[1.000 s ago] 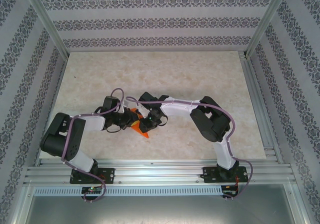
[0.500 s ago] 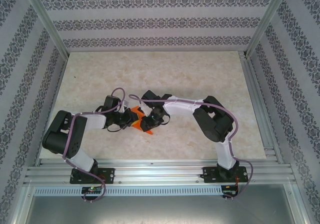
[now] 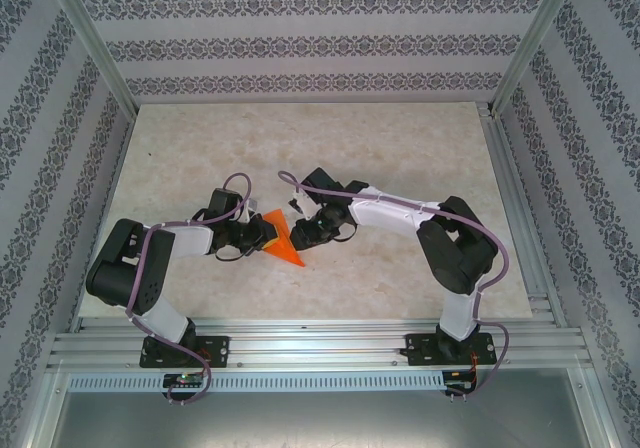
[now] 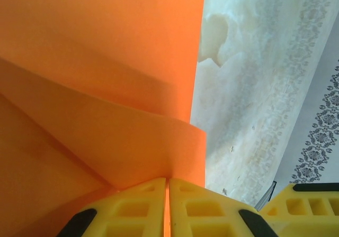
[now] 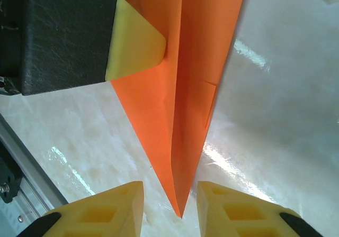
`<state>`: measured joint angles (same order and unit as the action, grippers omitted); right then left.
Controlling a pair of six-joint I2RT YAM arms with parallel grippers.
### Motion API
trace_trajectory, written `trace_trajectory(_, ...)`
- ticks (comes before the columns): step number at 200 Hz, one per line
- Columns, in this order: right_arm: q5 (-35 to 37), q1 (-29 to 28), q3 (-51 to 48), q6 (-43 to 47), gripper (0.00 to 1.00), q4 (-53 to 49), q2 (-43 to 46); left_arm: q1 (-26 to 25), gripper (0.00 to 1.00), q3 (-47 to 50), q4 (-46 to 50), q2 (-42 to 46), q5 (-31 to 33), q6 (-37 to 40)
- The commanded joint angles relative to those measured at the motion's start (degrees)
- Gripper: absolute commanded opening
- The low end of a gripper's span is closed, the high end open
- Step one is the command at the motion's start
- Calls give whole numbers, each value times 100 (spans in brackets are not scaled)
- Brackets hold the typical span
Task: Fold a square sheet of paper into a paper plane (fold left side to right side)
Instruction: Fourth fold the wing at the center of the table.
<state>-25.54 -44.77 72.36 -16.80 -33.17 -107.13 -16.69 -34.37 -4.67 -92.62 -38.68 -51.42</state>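
Just left of centre in the overhead view, your two arms pointed at one paper plane (image 3: 284, 245), a single bright orange dart lying on the marble-patterned table (image 3: 400, 148) with its tip toward the lower right. Your left gripper (image 3: 262, 235) reached in from the left and was clamped on the plane's wide end. At the bottom of the left wrist view its two yellow fingers (image 4: 132, 210) stood pressed together with the orange paper pinched in the seam between them, and creased layers covered the left of that frame. Your right gripper (image 3: 303, 230) sat at the plane's right edge with its jaws apart, grasping nothing. At the bottom of the right wrist view its two yellow fingers (image 5: 106, 210) flanked the pointed tip, with a gap on either side. One centre crease ran up the dart from that tip. In the upper left of the same view, the left gripper's black body and yellow pad (image 5: 135, 41) lay over the paper and hid its corner there. From overhead, the left gripper covered the plane's left corner, so its full outline could not be made out. Two purple cables (image 3: 235, 183) trailed along the arms, one on each. One aluminium rail (image 3: 320, 343) crossed the lower frame, and patterned walls (image 3: 300, 43) closed three sides.
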Motion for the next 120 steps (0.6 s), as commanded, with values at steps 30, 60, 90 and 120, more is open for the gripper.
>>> trace_trajectory(30, -177, -184, -238, -139, 27, 232, -154, -78, 9, -115, 143, -84, 29, 206)
trace_trajectory(60, -52, -251, -266, -106, 25, 145, -266, -74, 9, -123, 160, -116, 31, 235)
trace_trajectory(90, 46, -337, -267, -44, 24, 48, -315, -76, 9, -126, 218, -116, 53, 280)
trace_trajectory(120, 102, -383, -275, -17, 24, -5, -374, -74, 9, -97, 213, -103, 75, 280)
